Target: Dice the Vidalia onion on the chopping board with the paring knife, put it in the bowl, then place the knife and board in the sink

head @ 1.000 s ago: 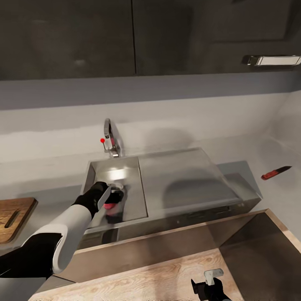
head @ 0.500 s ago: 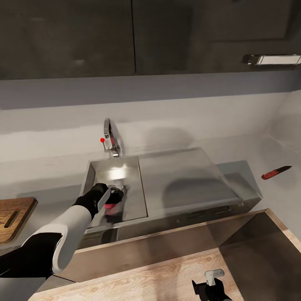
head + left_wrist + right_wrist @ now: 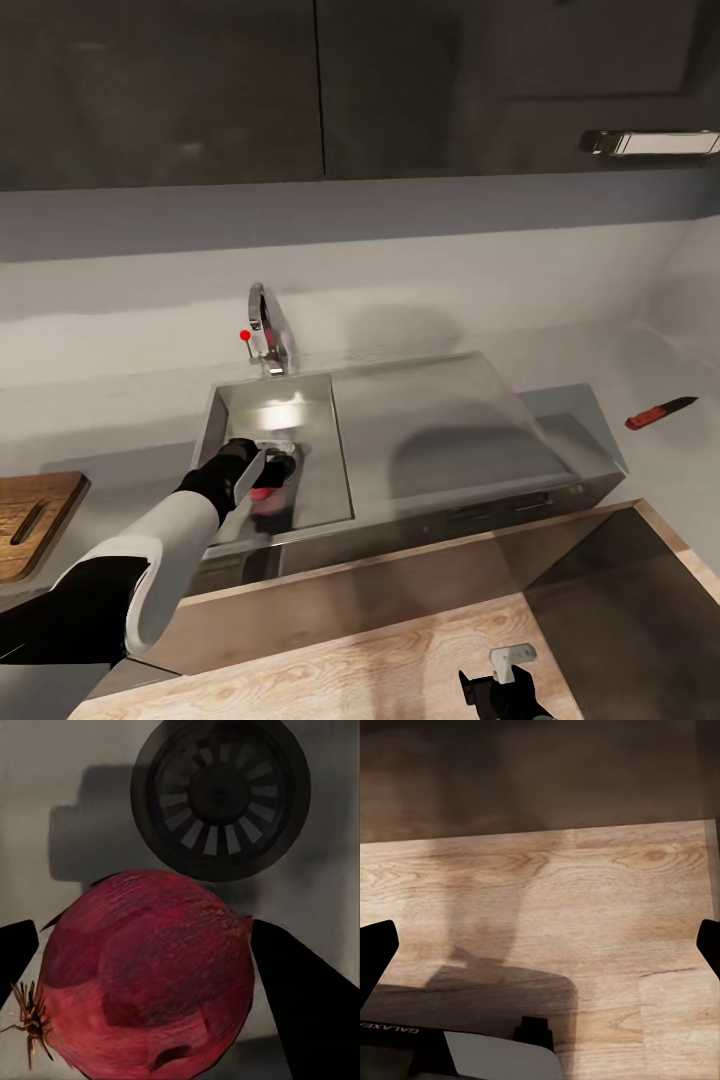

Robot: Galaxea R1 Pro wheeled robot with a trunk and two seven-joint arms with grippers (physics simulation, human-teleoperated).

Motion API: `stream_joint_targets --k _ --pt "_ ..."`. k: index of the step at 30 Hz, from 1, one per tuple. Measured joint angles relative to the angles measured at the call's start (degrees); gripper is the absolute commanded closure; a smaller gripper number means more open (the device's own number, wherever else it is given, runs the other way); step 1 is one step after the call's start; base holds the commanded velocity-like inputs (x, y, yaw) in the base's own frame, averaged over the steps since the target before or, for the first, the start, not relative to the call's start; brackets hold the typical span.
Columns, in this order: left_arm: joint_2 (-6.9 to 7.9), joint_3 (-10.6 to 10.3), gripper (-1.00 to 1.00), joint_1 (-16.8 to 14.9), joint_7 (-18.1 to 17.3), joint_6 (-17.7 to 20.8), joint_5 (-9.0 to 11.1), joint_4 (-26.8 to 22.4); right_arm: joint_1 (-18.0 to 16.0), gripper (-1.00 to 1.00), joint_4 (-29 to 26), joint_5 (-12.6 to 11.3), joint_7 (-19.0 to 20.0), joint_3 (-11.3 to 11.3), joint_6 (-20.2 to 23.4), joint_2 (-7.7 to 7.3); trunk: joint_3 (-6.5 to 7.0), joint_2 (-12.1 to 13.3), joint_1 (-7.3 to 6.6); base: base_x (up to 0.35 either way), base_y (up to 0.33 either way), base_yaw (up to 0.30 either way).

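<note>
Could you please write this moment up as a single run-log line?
phase: grasping onion | left claw: around Vidalia onion in sink | right claw: open, over wood floor | paring knife, chopping board: on countertop

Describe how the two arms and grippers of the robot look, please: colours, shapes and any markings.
The left arm has smooth white shells with black joint sections and a black wrist. The left gripper is black with dark fingers. The right gripper is black with a light grey part on top. White "GALAXEA" lettering shows in the right wrist view.
</note>
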Motion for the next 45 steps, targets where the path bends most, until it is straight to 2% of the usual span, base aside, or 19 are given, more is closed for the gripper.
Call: stream_joint_targets --k 21,26,31,32,33,36,40,43,45 --pt "0.0 0.1 1.0 0.0 0.1 -0.8 -0.1 0.4 0.0 -1.0 0.0 0.0 0.0 0.0 0.0 0.0 1.73 0.0 0.0 0.0 0.0 -0.06" --pt "-0.07 0.0 1.0 0.0 0.2 -0.3 -0.1 -8.2 0.0 -1.0 0.0 0.0 0.1 0.0 0.0 0.0 2.19 0.0 -0.01 0.0 0.0 -0.067" --pt "-0.21 -0.1 1.0 1.2 0.2 2.5 0.0 -17.5 0.0 -1.0 0.0 0.0 0.1 0.0 0.0 -0.07 2.64 0.0 0.0 0.0 0.0 -0.067" --pt "-0.26 -0.1 1.0 2.0 0.2 3.0 0.0 -19.7 0.0 -1.0 0.0 0.0 0.1 0.0 0.0 -0.08 2.74 0.0 -0.01 0.0 0.0 -0.067" --pt "-0.36 -0.1 1.0 4.5 0.1 4.1 0.1 -24.9 0.0 -1.0 0.0 0.0 0.1 0.0 0.0 -0.08 2.82 0.0 -0.01 0.0 0.0 -0.067" --pt "-0.4 -0.1 1.0 8.4 0.1 6.8 0.0 -32.5 0.0 -1.0 0.0 0.0 0.1 0.0 0.0 -0.09 3.1 0.0 -0.01 0.0 0.0 -0.067" --pt "-0.35 -0.1 1.0 14.2 0.1 12.2 0.0 -44.7 0.0 -1.0 0.0 0.0 0.1 0.0 0.0 -0.04 3.47 0.0 -0.01 0.0 0.0 -0.067" --pt "-0.35 -0.3 1.0 17.4 0.0 13.7 0.0 -51.0 0.0 -1.0 0.0 0.0 0.1 0.0 0.0 -0.01 3.74 0.0 -0.01 0.0 0.002 -0.067" --pt "-0.38 -1.1 1.0 20.5 0.0 14.2 0.1 -55.6 0.0 -1.0 0.0 0.0 0.1 0.0 0.0 0.0 3.92 0.0 -0.01 0.0 0.034 -0.066"
